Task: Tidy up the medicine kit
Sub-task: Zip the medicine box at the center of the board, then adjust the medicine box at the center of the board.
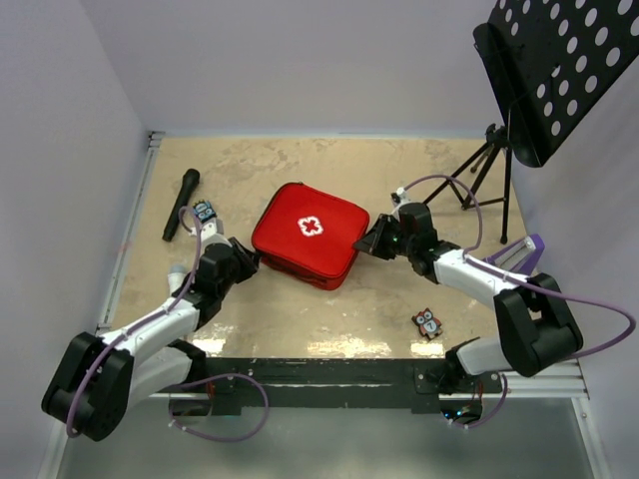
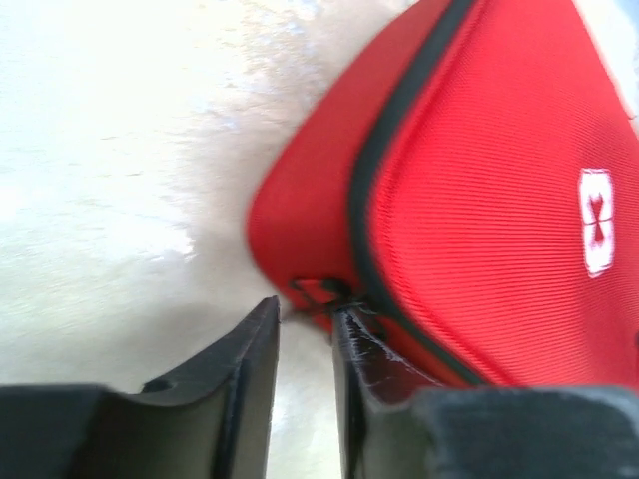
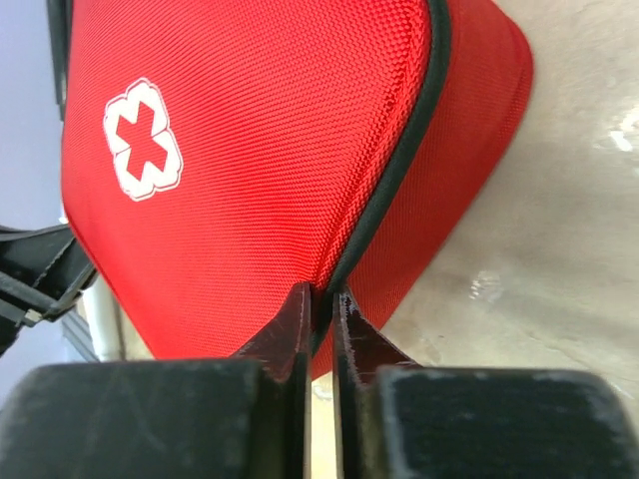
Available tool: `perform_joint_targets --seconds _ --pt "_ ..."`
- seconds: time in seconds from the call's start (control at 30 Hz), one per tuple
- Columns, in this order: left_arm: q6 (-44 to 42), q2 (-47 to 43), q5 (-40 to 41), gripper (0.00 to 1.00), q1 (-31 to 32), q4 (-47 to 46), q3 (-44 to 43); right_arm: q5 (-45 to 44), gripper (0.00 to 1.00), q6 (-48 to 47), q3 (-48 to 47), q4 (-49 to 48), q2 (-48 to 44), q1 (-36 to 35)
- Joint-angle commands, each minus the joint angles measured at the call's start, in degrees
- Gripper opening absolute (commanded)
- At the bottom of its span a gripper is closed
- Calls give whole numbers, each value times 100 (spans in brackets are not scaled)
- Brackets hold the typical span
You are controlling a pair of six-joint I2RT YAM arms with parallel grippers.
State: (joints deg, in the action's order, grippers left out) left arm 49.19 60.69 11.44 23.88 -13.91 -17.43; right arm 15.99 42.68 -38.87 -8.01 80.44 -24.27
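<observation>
The medicine kit (image 1: 310,235), a red zip case with a white cross, lies zipped shut in the middle of the table. My left gripper (image 1: 247,261) is at its left corner. In the left wrist view the kit (image 2: 479,180) fills the right side, and my left gripper (image 2: 305,307) stands open, a narrow gap between the fingers and the small zipper pull (image 2: 319,291) just beyond the tips. My right gripper (image 1: 371,241) is at the kit's right corner. In the right wrist view it (image 3: 324,291) is shut on the black zipper edge (image 3: 384,190) of the kit (image 3: 250,150).
A black microphone (image 1: 181,205) and a small blue item (image 1: 205,212) lie at the back left. A small owl-like figure (image 1: 428,322) sits near the front right. A tripod (image 1: 479,170) carrying a black perforated music stand (image 1: 554,70) occupies the back right corner.
</observation>
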Motion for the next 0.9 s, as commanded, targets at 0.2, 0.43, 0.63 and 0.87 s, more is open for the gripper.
perform_joint_targets --seconds 0.2,0.43,0.63,0.87 --pt "-323 -1514 428 47 -120 1943 -199 -254 43 -787 -340 440 -205 124" --pt "-348 -1817 553 63 -129 1815 -664 -193 63 -1235 -428 730 -424 124" --pt "-735 -122 -281 65 -173 909 -1718 -359 69 -1376 -305 1029 -863 89" --pt "-1578 2102 -1742 59 -463 660 -3177 -500 66 -1104 177 872 -1294 63"
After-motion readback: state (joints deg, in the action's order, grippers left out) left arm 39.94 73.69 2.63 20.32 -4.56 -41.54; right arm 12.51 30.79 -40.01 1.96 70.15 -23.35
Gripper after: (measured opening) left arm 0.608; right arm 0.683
